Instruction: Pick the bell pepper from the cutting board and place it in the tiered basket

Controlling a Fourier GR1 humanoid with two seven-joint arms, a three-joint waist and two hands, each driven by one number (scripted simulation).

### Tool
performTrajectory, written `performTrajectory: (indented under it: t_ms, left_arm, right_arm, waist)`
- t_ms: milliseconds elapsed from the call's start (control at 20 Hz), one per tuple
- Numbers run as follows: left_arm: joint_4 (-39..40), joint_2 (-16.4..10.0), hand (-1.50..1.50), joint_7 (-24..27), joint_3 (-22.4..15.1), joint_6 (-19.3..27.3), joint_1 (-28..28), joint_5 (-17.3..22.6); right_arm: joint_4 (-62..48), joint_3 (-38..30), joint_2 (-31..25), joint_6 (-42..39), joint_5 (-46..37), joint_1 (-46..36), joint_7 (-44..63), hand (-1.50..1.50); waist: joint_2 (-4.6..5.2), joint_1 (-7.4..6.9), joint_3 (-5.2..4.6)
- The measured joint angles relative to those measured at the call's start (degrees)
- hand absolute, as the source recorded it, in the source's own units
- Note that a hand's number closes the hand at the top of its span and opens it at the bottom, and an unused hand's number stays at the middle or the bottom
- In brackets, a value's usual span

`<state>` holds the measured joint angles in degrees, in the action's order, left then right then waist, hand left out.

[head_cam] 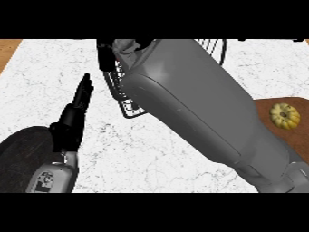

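While my right hand point(105, 55) hangs out over the tiered basket point(133, 108) at the far side of the surface point(150, 154), the yellow squash point(285, 116) lies on the cutting board point(297, 142) at my right, well apart from that hand. I cannot tell whether the hand is wide or closed, since my own forearm hides most of it. I see nothing yellow there.

My left hand point(76, 113) rests open at the left, by a dark round plate point(13, 156).

I judge the pick done. The next move calls for setting the pepper down in the tiered basket and letting go of it.
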<state>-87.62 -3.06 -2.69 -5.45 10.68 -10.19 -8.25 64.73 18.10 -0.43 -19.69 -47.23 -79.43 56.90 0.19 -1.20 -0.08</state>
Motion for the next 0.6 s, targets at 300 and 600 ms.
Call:
performTrajectory:
  t_ms: [300,600]
  left_arm:
    - [-1.30,-0.23,0.00,0.04,0.28,-0.69,1.47,0.52]
    - [-1.07,0.80,0.00,-0.30,-0.47,0.33,0.89,-0.63]
  right_arm:
    - [-8.59,-2.33,-1.37,2.68,-3.56,-1.01,-4.63,1.50]
    - [-12.02,-7.72,-0.22,11.59,-1.13,2.56,-3.83,-1.50]
  waist:
    - [-0.01,0.19,0.02]
    - [0.06,0.16,0.06]
